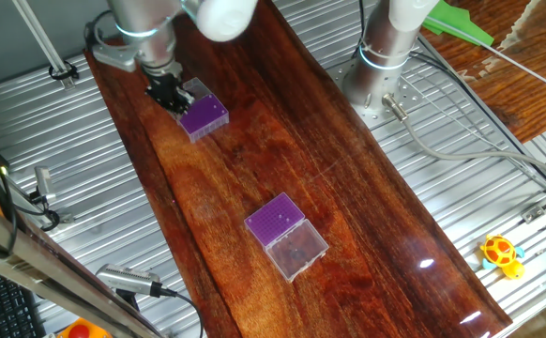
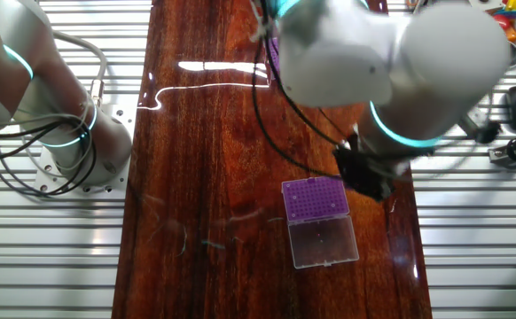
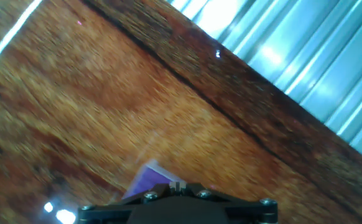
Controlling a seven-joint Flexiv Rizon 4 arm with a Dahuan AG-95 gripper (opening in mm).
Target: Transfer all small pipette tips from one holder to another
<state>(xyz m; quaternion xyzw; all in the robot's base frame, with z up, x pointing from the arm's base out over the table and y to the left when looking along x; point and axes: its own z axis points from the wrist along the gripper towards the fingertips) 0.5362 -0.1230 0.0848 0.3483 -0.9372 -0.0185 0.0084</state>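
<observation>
Purple-topped tip holders number two on the dark wooden board (image 1: 254, 178). One holder (image 1: 204, 115) lies at the far end of the board in one fixed view, tilted, with the black gripper (image 1: 167, 92) right at its edge, touching or nearly so. The second holder (image 1: 287, 235) sits well apart from it, nearer the middle of the board, its clear lid lying open beside the purple grid. In the other fixed view this open holder (image 2: 318, 220) shows plainly, while the arm's big white joint (image 2: 391, 53) blocks nearly all of the other holder. Individual tips are too small to make out in either holder.

The gripper's fingers are together; the hand view is blurred, showing only a sliver of purple (image 3: 148, 180) above the black gripper body.

Around the board lies ribbed metal table (image 1: 423, 197). A second arm's silver base (image 1: 378, 66) stands beside the board, cables trailing from it. One yellow toy turtle (image 1: 501, 254) sits near the table's edge.
</observation>
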